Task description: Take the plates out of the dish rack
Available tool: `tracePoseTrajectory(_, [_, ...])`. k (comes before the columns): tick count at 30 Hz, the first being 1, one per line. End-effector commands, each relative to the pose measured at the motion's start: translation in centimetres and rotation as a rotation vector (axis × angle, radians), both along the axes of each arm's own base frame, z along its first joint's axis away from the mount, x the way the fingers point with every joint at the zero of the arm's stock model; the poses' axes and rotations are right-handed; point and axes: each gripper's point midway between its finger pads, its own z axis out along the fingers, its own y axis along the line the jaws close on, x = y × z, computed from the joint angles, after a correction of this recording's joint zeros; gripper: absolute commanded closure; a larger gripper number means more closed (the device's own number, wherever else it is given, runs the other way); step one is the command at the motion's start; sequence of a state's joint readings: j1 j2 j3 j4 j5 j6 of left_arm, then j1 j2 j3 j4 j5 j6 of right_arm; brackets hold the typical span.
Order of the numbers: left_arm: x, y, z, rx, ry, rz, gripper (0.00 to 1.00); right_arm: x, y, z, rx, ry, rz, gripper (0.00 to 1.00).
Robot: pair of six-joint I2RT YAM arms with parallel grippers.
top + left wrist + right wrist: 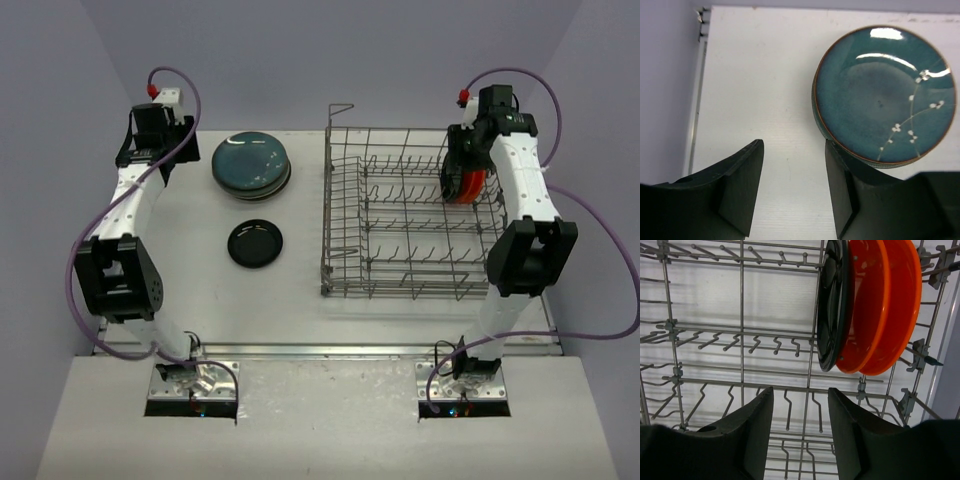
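A stack of large teal plates [251,165] lies on the table at the back left; its top plate [885,95] has a white blossom pattern. A small black plate [255,243] lies flat in front of the stack. The grey wire dish rack [400,215] stands at the right. In its far right end a black plate [832,305] and two orange-red plates [880,305] stand upright. My left gripper [792,187] is open and empty over bare table, left of the teal stack. My right gripper [800,432] is open and empty above the rack, near the upright plates.
The rack has a raised wire loop [341,107] at its back left corner. Purple cables [600,260] hang beside both arms. A metal strip [380,350] runs along the table's near edge. The table's left edge [700,75] shows in the left wrist view.
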State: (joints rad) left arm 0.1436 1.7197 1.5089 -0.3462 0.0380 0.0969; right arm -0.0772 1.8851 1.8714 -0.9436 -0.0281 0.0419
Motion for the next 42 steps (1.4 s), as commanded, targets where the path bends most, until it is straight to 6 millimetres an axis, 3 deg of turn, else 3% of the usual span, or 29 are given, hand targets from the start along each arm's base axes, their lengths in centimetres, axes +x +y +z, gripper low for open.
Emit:
tracePoseTrajectory(1, [-1.1, -1.8, 6.7, 0.032, -0.199, -0.038, 0.5, 3.4, -1.5, 2.1, -0.056, -0.11, -0.025, 0.52])
tracePoseTrajectory(5, [-3.0, -4.6, 8.0, 0.066, -0.222, -0.102, 0.48, 5.2, -1.8, 1.5, -0.066, -0.116, -0.025, 0.53])
tracePoseTrajectory(11, [-5.4, -7.9, 9.9, 0.126, -0.258, -0.16, 0.46, 6.8, -2.4, -1.0, -0.088, -0.091, -0.026, 0.56])
tracePoseTrajectory(20, [-6.6, -8.1, 10.9, 0.182, -0.272, -0.178, 0.43, 8.3, -4.2, -4.3, -0.218, -0.084, 0.019, 0.63])
tracePoseTrajectory(21, [-6.6, -8.1, 11.0, 0.183, -0.274, -0.177, 0.42, 8.3, -4.3, -3.7, -0.227, -0.095, 0.027, 0.63])
tracePoseTrajectory(23, [-6.7, -8.0, 10.8, 0.188, -0.267, -0.176, 0.42, 7.6, -4.3, -4.7, -0.242, -0.092, 0.04, 0.71])
tracePoseTrajectory(25, [-6.6, -8.0, 10.6, 0.184, -0.266, -0.176, 0.41, 7.4, -4.6, -4.3, -0.261, -0.103, 0.043, 0.8])
tracePoseTrajectory(29, [-6.4, -8.5, 11.0, 0.16, -0.278, -0.187, 0.4, 6.8, -4.5, -1.8, -0.272, -0.145, 0.048, 0.89])
tracePoseTrajectory(31, [-6.4, -9.0, 11.7, 0.142, -0.296, -0.2, 0.32, 6.2, -4.2, 0.6, -0.258, -0.185, 0.047, 0.93])
tracePoseTrajectory(36, [-6.6, -10.9, 13.3, 0.085, -0.336, -0.283, 0.26, 5.1, -2.8, 8.0, -0.199, -0.33, 0.04, 1.0])
tracePoseTrajectory(39, [-7.2, -13.4, 13.7, 0.024, -0.337, -0.42, 0.22, 4.2, -1.5, 11.8, -0.155, -0.413, 0.07, 1.0])
tracePoseTrajectory(40, [-7.3, -14.4, 14.3, 0.003, -0.342, -0.472, 0.2, 3.6, -0.8, 14.0, -0.128, -0.463, 0.086, 1.0])
tracePoseTrajectory(42, [-8.5, -17.4, 14.9, -0.081, -0.332, -0.634, 0.2, 2.2, 2.7, 15.7, 0.003, -0.512, 0.218, 1.0])
